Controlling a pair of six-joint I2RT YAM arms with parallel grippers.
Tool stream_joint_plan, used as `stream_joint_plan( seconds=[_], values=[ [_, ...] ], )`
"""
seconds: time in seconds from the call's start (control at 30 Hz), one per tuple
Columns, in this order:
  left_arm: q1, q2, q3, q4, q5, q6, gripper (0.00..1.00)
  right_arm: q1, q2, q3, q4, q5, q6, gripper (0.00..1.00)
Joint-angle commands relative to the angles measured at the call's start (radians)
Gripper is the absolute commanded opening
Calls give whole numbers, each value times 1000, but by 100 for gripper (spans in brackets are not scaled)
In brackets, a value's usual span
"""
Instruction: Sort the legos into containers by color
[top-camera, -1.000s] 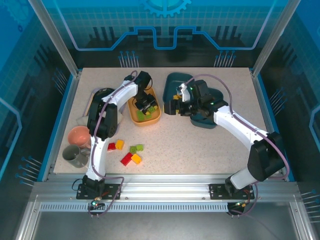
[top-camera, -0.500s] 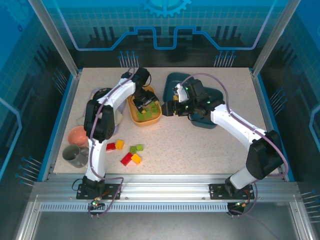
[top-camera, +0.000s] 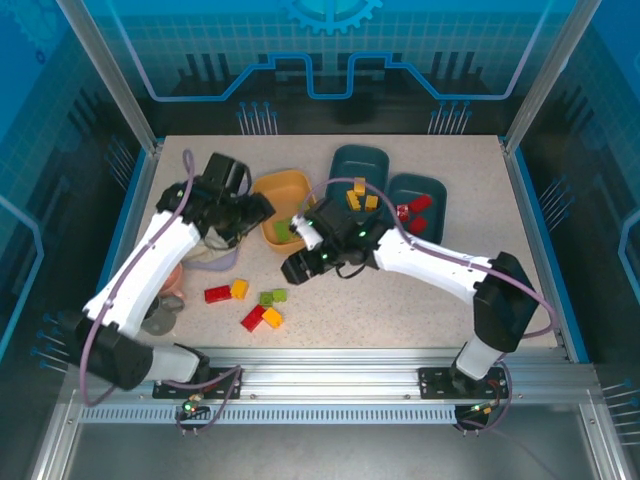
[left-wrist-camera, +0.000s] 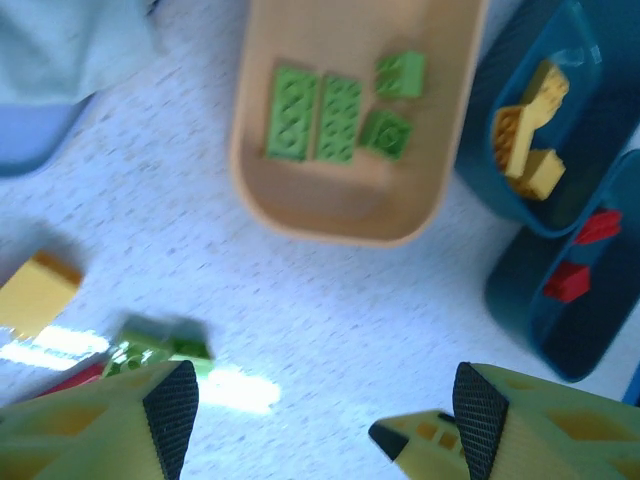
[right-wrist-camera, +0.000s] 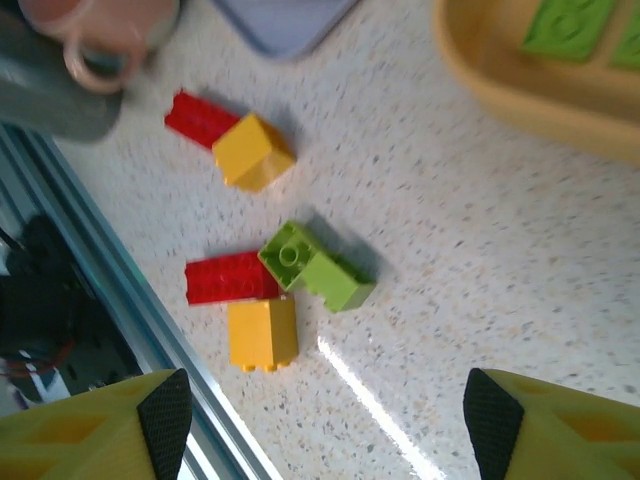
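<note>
The legos (top-camera: 271, 297) go by color, so on the table (top-camera: 400, 310) the orange bin (left-wrist-camera: 340, 215) has green ones, one teal bin (top-camera: 345, 160) yellow, the other teal bin (top-camera: 430, 185) red, and my left gripper (left-wrist-camera: 320, 420) and right gripper (right-wrist-camera: 320, 420) both hang wide open, the right one above the loose bricks (right-wrist-camera: 315, 268).

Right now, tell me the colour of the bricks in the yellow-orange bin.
Green: the bricks in the yellow-orange bin show best in the left wrist view.

Green legos (left-wrist-camera: 300, 112) in yellow-orange bin (left-wrist-camera: 330, 222), dark teal bins (left-wrist-camera: 590, 340), speckled off-white table (left-wrist-camera: 330, 300)
</note>
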Motion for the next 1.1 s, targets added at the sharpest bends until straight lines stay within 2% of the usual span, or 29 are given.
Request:
stream_joint_plan(
  seconds=[0.0, 0.13, 0.27, 0.5, 0.6, 0.9, 1.07],
  values=[
    [-21, -138, -131, -47, -41, -16, 71, 102, 49, 50, -69, 84, -61, 75],
    [-38, -364, -279, -93, -37, -16, 72, 206, 151, 92, -119, 127, -87, 77],
    [-38, -541, -348, -177, -24, -7, 75, 257, 268, 168, -163, 150, -78, 79],
    [-38, -624, -343, -253, -35, -10, 75, 282, 423, 303, -229, 161, -87, 78],
    [-38, -635, -346, -240, -33, -32, 75, 278, 462, 331, -252, 166, -101, 72],
    [-40, -636, -366, -214, -7, -32, 75, 259, 492, 351, -258, 177, -108, 39],
    [-39, -619, -401, -144, 33, -39, 75, 237, 445, 319, -250, 197, -104, 31]
  ],
)
